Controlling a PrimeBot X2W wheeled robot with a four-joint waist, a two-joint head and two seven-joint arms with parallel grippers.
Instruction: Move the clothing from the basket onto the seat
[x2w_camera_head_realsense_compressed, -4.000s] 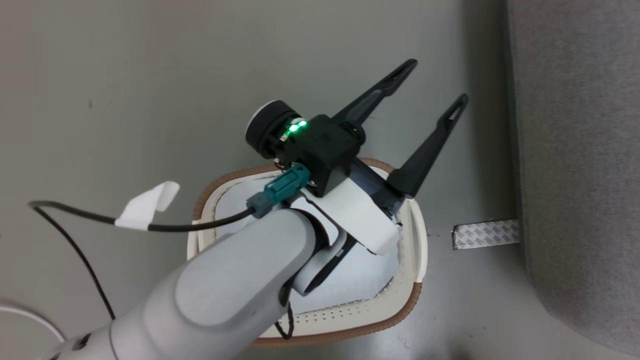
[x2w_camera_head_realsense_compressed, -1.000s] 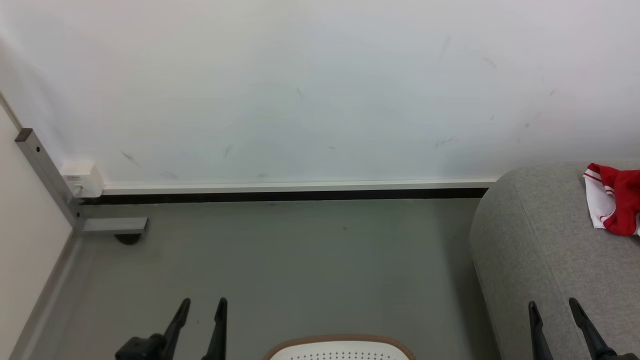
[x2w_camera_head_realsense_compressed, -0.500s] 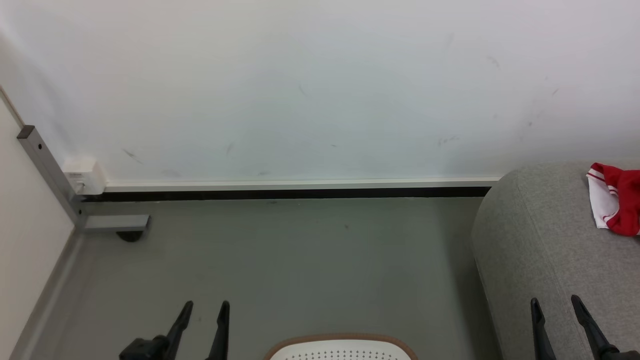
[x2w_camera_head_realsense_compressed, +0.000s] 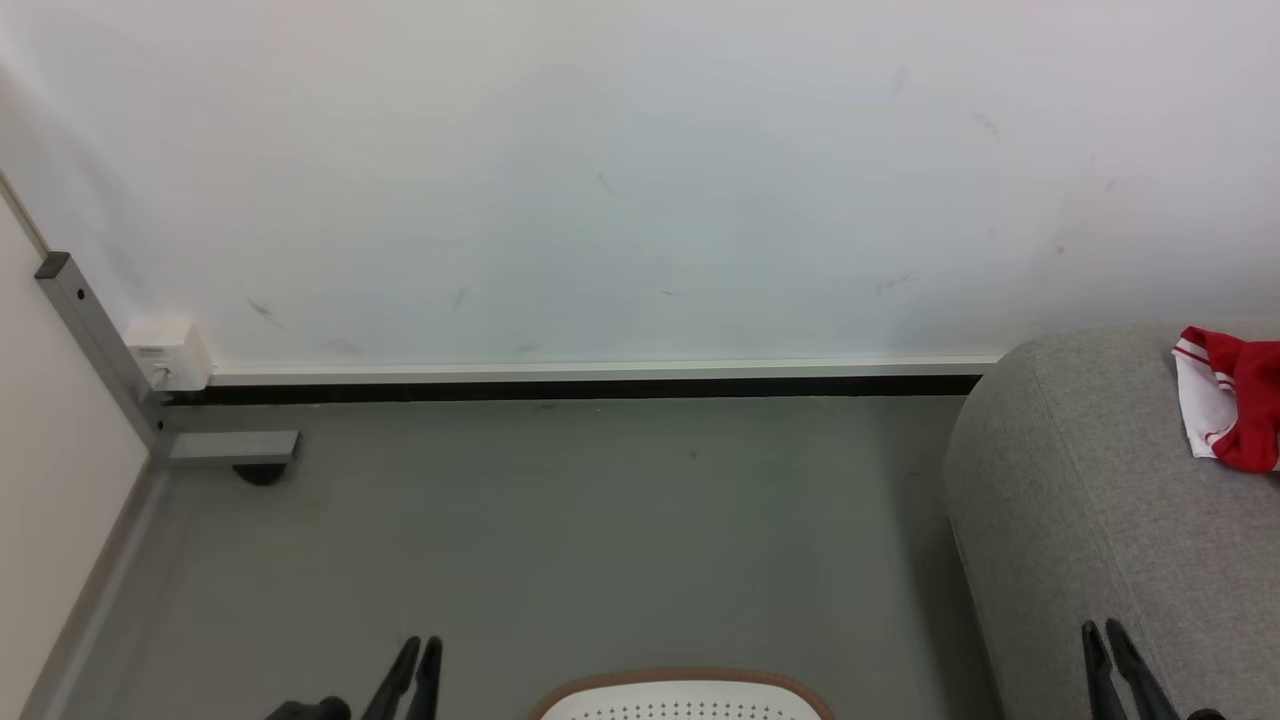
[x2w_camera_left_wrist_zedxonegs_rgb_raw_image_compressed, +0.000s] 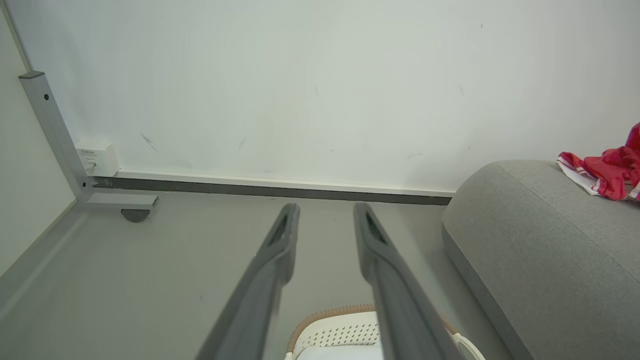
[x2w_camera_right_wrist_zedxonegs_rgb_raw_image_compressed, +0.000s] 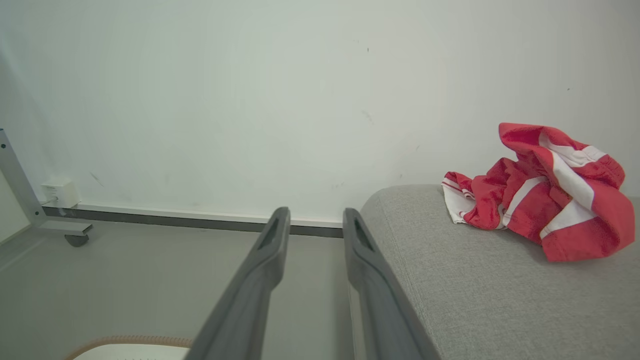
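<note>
The red clothing (x2w_camera_head_realsense_compressed: 1235, 410) with white stripes lies crumpled on the grey seat (x2w_camera_head_realsense_compressed: 1100, 520) at the right, near the wall. It also shows on the seat (x2w_camera_right_wrist_zedxonegs_rgb_raw_image_compressed: 490, 290) as a heap of clothing (x2w_camera_right_wrist_zedxonegs_rgb_raw_image_compressed: 545, 195) ahead and right of my right gripper (x2w_camera_right_wrist_zedxonegs_rgb_raw_image_compressed: 315, 215). The basket (x2w_camera_head_realsense_compressed: 685, 695) shows its brown rim at the bottom middle, between both arms. My left gripper (x2w_camera_head_realsense_compressed: 420, 648) sits low at the left over the floor, fingers drawn close together, holding nothing. My right gripper (x2w_camera_head_realsense_compressed: 1100, 630) is low at the right over the seat's edge, likewise narrow and empty.
A white wall with a dark baseboard runs behind the grey floor. A grey metal frame foot (x2w_camera_head_realsense_compressed: 235, 448) with a caster and a small white wall box (x2w_camera_head_realsense_compressed: 165, 355) stand at the far left. The seat's rounded end (x2w_camera_left_wrist_zedxonegs_rgb_raw_image_compressed: 530, 240) borders the floor on the right.
Both grippers' fingers have closed from a wide spread to nearly together and dropped lower in the head view. Four seconds ago the head looked down at the basket; it looks forward now.
</note>
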